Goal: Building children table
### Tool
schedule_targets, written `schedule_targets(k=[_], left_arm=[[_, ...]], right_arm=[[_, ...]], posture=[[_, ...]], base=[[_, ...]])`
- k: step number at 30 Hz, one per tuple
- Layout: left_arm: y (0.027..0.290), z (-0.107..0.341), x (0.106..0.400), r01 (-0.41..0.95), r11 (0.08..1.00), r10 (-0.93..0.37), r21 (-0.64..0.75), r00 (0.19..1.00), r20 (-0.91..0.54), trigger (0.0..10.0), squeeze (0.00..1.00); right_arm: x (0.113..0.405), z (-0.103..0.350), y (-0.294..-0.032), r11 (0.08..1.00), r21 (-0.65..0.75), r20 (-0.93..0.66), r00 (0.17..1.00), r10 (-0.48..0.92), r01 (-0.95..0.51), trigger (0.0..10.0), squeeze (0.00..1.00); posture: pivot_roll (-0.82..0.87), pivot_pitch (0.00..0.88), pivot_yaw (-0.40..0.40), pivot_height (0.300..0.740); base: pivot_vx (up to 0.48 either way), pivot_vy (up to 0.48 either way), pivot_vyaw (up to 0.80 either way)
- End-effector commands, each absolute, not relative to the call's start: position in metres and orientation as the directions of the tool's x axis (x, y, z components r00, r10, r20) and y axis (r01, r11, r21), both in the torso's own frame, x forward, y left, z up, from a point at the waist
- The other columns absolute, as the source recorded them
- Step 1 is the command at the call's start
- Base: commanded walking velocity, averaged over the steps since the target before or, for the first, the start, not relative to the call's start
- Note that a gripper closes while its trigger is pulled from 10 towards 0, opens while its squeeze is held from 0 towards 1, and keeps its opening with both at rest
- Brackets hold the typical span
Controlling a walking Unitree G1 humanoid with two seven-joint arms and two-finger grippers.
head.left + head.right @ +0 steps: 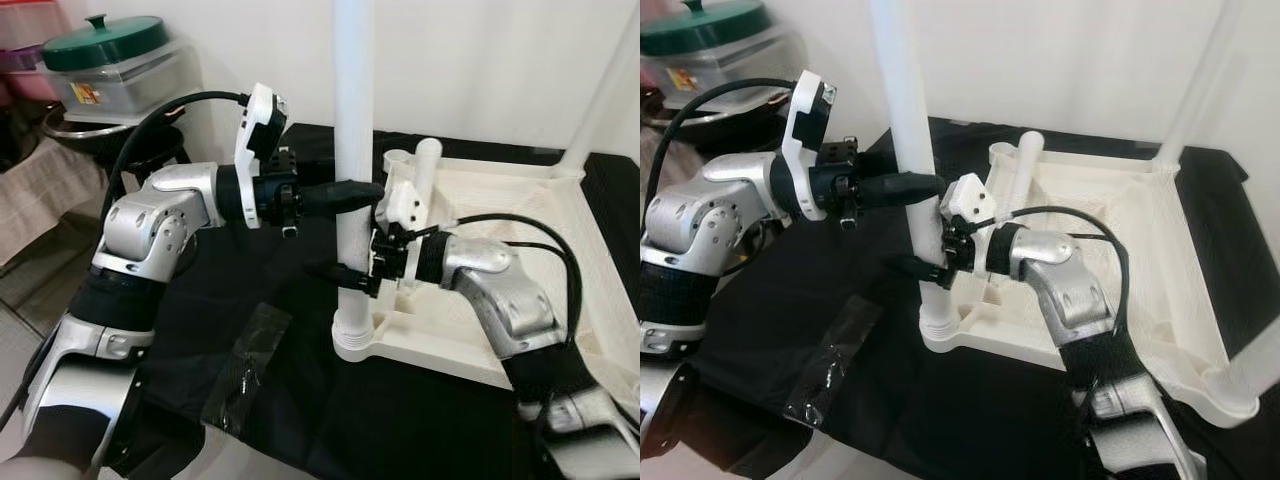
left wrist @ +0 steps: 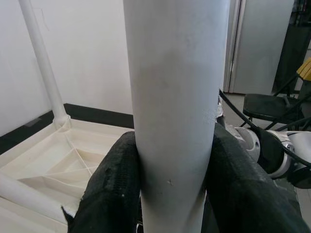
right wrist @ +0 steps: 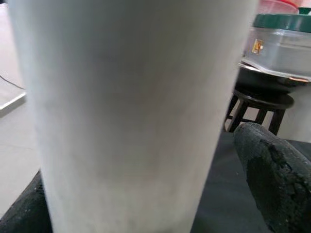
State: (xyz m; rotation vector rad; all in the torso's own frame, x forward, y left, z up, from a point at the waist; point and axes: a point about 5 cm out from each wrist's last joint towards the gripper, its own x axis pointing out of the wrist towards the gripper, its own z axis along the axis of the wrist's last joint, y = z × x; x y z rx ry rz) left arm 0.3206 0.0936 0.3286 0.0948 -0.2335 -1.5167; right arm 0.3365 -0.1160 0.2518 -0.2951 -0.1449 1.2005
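Nearest the lens: white table leg (image 2: 177, 111), upright, pinched between left gripper (image 1: 352, 193) fingers (image 2: 114, 189). Lower down, right gripper (image 1: 340, 275) open around same leg, just above its socket. Leg planted in near corner of upturned white tabletop (image 1: 520, 215), on black cloth (image 1: 300, 400).

White leg tube (image 1: 353, 120) cut off at top edge of both eye views, second leg (image 1: 600, 100) likewise cut off at top right, right gripper (image 1: 345, 272) fingertips partly hidden behind tube, right wrist view blurred at close range.
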Motion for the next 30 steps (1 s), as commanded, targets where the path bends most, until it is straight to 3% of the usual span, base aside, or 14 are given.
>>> schedule_targets(k=[1, 2, 5, 6, 18, 19, 21, 22, 23, 24, 30], left_arm=[[0.084, 0.311, 0.313, 0.983, -0.079, -0.997, 0.167, -0.08, 0.0, 0.0, 0.0], [0.083, 0.311, 0.312, 0.982, -0.087, -0.996, 0.166, -0.088, -0.002, 0.0, 0.0], [0.082, 0.311, 0.312, 0.982, -0.092, -0.996, 0.165, -0.093, -0.004, 0.0, 0.0], [0.082, 0.311, 0.311, 0.982, -0.099, -0.995, 0.164, -0.099, -0.006, 0.0, 0.0], [0.08, 0.313, 0.309, 0.978, -0.119, -0.993, 0.17, -0.119, -0.009, 0.0, 0.0], [0.08, 0.314, 0.309, 0.977, -0.121, -0.993, 0.173, -0.122, -0.004, 3.1, 1.0], [0.08, 0.315, 0.309, 0.979, -0.129, -0.991, 0.157, -0.132, 0.009, 3.1, 1.0], [0.079, 0.317, 0.31, 0.979, -0.122, -0.992, 0.162, -0.127, 0.02, 6.5, 1.0], [0.079, 0.317, 0.31, 0.979, -0.122, -0.992, 0.162, -0.127, 0.02, 6.5, 1.0], [0.079, 0.319, 0.31, 0.979, -0.117, -0.992, 0.166, -0.123, 0.026, 10.0, 1.0], [0.081, 0.324, 0.313, 0.986, -0.084, -0.993, 0.141, -0.094, 0.065, 10.0, 1.0]], right_arm=[[0.343, 0.262, -0.128, 0.333, -0.263, -0.02, 0.35, 0.936, -0.905, 10.0, 0.0], [0.348, 0.262, -0.13, 0.288, -0.219, -0.025, 0.301, 0.953, -0.932, 10.0, 0.0], [0.35, 0.262, -0.132, 0.257, -0.187, -0.03, 0.267, 0.963, -0.948, 10.0, 0.0], [0.352, 0.255, -0.133, 0.227, -0.16, -0.047, 0.237, 0.97, -0.961, 0.0, 0.0], [0.354, 0.242, -0.138, 0.176, -0.125, -0.084, 0.188, 0.979, -0.976, 0.0, 0.0], [0.355, 0.242, -0.139, 0.187, -0.13, -0.079, 0.198, 0.977, -0.974, 0.0, 0.0], [0.356, 0.242, -0.14, 0.201, -0.133, -0.07, 0.211, 0.975, -0.971, 0.0, 0.0], [0.357, 0.242, -0.141, 0.224, -0.139, -0.06, 0.234, 0.97, -0.965, 0.0, 0.0], [0.357, 0.242, -0.141, 0.224, -0.139, -0.06, 0.234, 0.97, -0.965, 0.0, 0.0], [0.358, 0.242, -0.142, 0.239, -0.142, -0.054, 0.248, 0.967, -0.961, 0.0, 0.0], [0.358, 0.236, -0.144, 0.338, -0.16, -0.034, 0.348, 0.937, -0.927, 0.0, 0.0]], posture=[[0.04, 0.048, 0.053, 0.74], [0.04, 0.053, 0.051, 0.74], [0.04, 0.053, 0.051, 0.74], [0.05, 0.056, 0.051, 0.74], [0.05, 0.061, 0.057, 0.74], [0.05, 0.061, 0.057, 0.74], [0.05, 0.06, 0.06, 0.74], [0.05, 0.06, 0.059, 0.74], [0.05, 0.06, 0.059, 0.74], [0.05, 0.06, 0.059, 0.74], [0.04, 0.06, 0.052, 0.74]], base=[[0.0, 0.0, 0.0], [0.0, 0.0, 0.0], [0.0, 0.0, 0.0], [0.0, 0.0, 0.0], [0.0, 0.0, 0.0], [0.0, 0.0, 0.0], [0.0, 0.0, 0.0], [0.0, 0.0, 0.0], [0.0, 0.0, 0.0], [0.0, 0.0, 0.0], [0.0, 0.0, 0.0]])
